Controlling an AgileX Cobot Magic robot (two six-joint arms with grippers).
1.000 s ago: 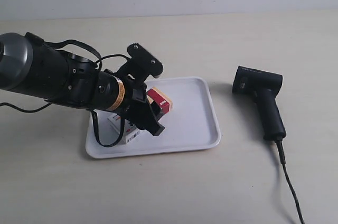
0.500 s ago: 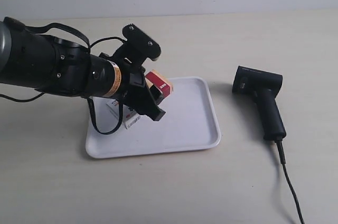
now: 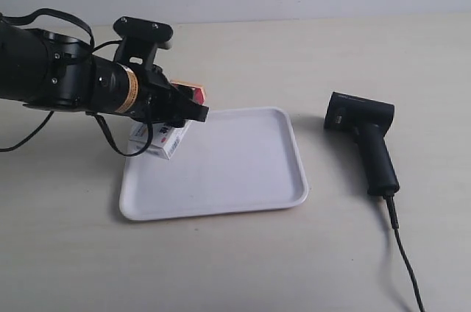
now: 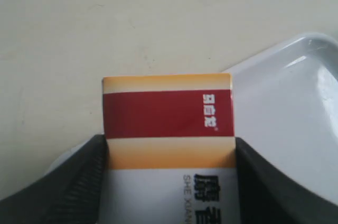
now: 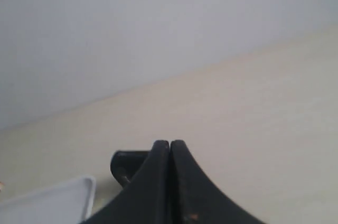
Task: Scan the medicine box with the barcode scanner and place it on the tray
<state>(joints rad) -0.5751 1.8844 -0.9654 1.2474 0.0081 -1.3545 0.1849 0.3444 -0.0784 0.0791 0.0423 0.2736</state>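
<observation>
Above the tray's (image 3: pixel 221 179) far corner, toward the tabletop's (image 3: pixel 294 268) far edge, we are holding the medicine box (image 4: pixel 168 123) clamped between our left gripper's (image 4: pixel 169 182) fingers (image 4: pixel 79 182). Our right gripper's (image 5: pixel 170 182) fingers are pressing together, holding nothing, with the barcode scanner (image 3: pixel 364 139) lying beside the tray.

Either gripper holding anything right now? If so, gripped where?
Left gripper holds the small white medicine carton with the red and tan band, pads on its two long sides behind the band. Right gripper is shut on nothing.
</observation>
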